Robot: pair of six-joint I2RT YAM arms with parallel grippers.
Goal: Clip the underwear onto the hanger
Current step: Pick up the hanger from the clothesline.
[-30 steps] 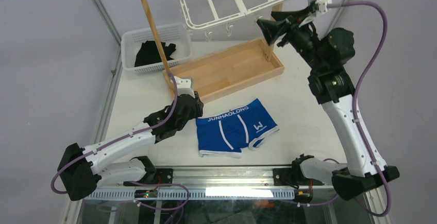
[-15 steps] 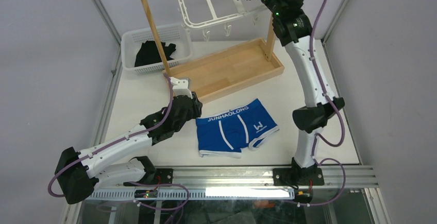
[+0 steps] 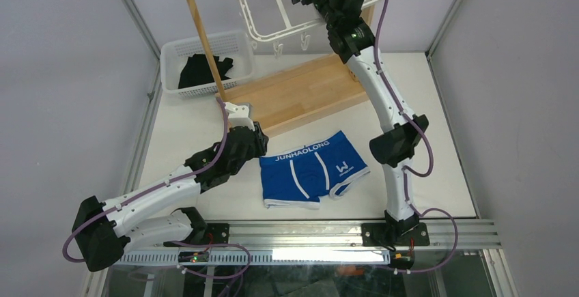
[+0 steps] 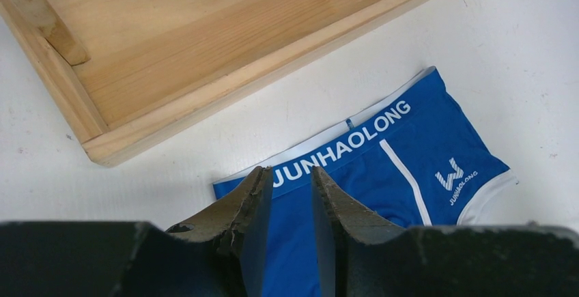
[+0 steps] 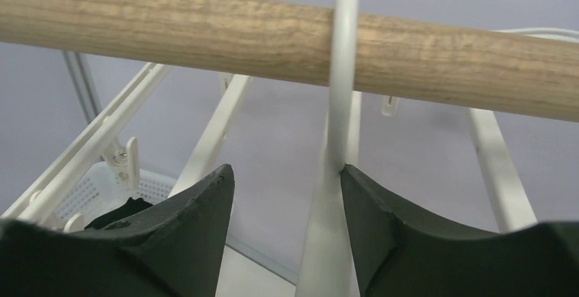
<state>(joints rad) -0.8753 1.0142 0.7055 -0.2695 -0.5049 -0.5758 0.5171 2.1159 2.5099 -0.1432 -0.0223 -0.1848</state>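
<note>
Your right gripper, jaws apart, is straddling the hook of the hanger mid-frame; your left gripper, narrowly parted, is hovering over the underwear.

R pincer open, hanger hook betw. its fingers, looped over wooden rod.

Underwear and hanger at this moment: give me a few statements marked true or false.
1. The underwear lies flat on the table. True.
2. The hanger lies on the table too. False: its hook hangs over the rack's bar.
3. The right gripper is open, its jaws either side of the hook. True.
4. The left gripper is up at the hanger. False: it is low over the underwear's waistband, jaws slightly apart.
</note>
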